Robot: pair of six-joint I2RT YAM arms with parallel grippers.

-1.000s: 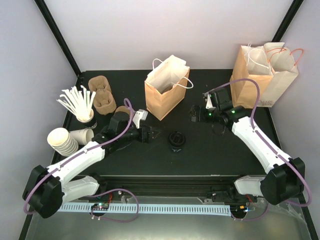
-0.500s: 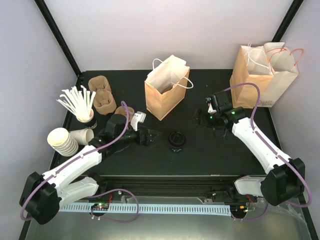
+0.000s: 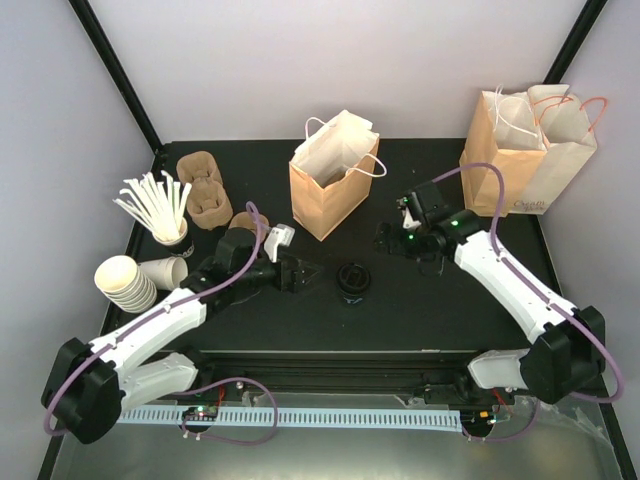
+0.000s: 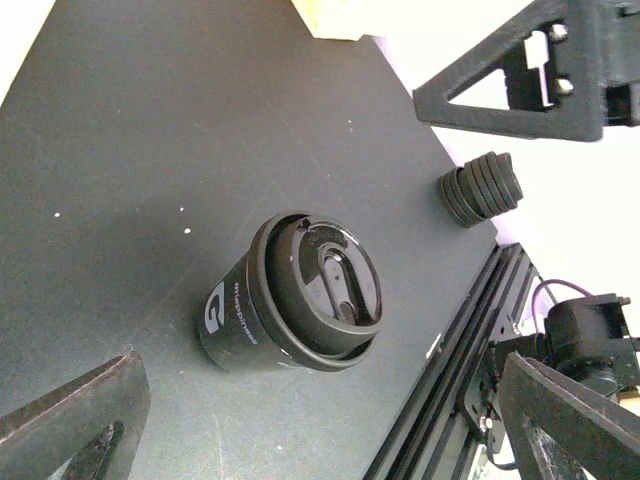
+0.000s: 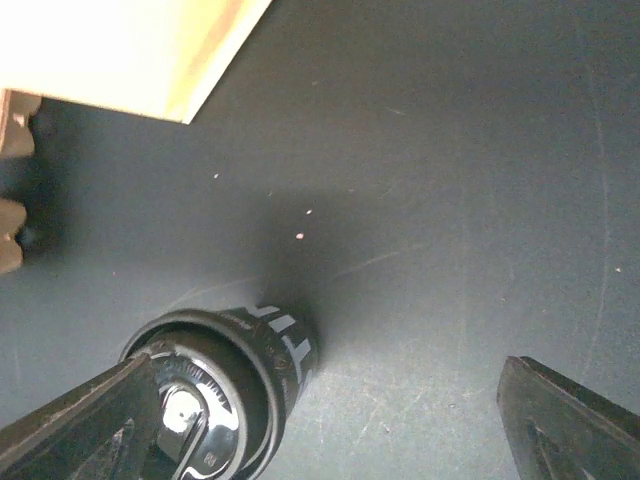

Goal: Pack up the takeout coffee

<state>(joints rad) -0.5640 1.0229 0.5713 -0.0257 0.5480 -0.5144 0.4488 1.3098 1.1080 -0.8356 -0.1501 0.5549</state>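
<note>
The takeout coffee (image 3: 353,279) stands upright on the bench (image 3: 420,310). Left jaws gape empty just left of it; right jaws, also open, hover near, far-right of it.

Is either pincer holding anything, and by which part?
Nothing is held. The left pincer and the right pincer are both open, and the takeout coffee stands apart from both, untouched.

Takeout coffee (image 4: 290,300) band: white "G"; adjoining small print illegible.
</note>
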